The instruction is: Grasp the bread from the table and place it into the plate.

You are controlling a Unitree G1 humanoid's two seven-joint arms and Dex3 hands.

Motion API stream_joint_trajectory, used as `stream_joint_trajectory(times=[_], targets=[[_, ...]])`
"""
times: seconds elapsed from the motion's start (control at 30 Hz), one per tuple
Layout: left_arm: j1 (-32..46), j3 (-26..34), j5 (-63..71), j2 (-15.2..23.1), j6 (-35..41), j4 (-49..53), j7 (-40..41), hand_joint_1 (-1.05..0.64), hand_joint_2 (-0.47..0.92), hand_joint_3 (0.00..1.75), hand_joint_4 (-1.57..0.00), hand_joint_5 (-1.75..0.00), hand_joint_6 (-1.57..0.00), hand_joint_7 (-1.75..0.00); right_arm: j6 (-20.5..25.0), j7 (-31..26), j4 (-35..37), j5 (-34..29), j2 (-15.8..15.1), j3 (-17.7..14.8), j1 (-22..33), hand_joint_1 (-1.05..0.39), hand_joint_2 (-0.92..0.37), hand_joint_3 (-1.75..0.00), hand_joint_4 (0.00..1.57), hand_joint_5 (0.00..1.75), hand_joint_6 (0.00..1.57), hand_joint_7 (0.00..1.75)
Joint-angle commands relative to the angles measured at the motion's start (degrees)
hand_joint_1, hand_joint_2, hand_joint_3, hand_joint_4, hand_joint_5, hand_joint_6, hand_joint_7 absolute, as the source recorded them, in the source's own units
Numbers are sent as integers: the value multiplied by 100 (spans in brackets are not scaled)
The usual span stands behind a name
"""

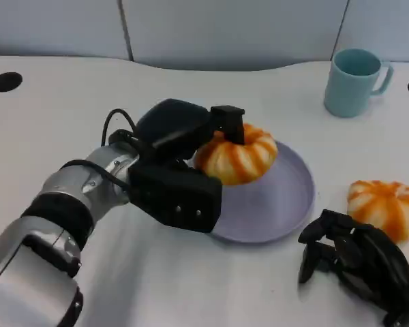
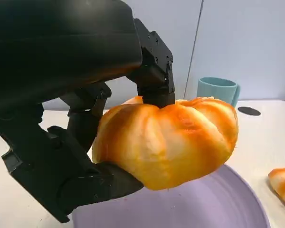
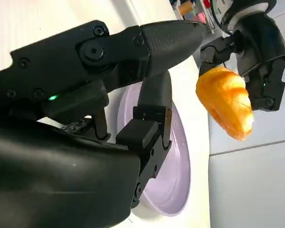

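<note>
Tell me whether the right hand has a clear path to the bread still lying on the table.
Probably yes: the right hand rests closed just beside that bread, nothing lying between them.

The left forearm (image 1: pixel 68 204) is a silver cylinder ringed by black bands, with thin black cables looping along it toward the wrist. The left hand (image 1: pixel 180 160) is matte black, with a rounded shell and a boxy palm block dotted with small screws. The right hand (image 1: pixel 358 262) is black too, its fingers (image 3: pixel 147 137) blocky, screw-studded segments, with a small green light (image 3: pixel 52 98) glowing on the body.
</note>
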Motion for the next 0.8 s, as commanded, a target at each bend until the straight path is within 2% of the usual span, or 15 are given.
stream_joint_trajectory(times=[0.03, 0.6, 0.7, 0.8], targets=[[-110, 25, -39, 67, -20, 0, -53, -24, 48, 128, -95, -175, -78, -175, 127, -30, 82, -19, -33, -4, 142, -48, -92, -22, 67, 156, 71, 112], [-110, 24, -40, 67, -20, 0, -53, -24, 47, 129, -95, -175, -78, -175, 127, -30, 82, -17, -34, -3, 142, -48, -92, -22, 67, 156, 71, 112], [-183, 116, -274, -213, 306, 288, -808, -25, 46, 132, -93, -175, -80, -175, 109, -125, -20, -75, -2, 44, 192, -49, -92, -22, 68, 156, 72, 112], [-194, 143, -341, -247, 373, 303, -979, -26, 45, 134, -92, -175, -80, -175, 118, -150, -53, -81, 1, 59, 208, -50, -92, -21, 68, 156, 72, 112]])
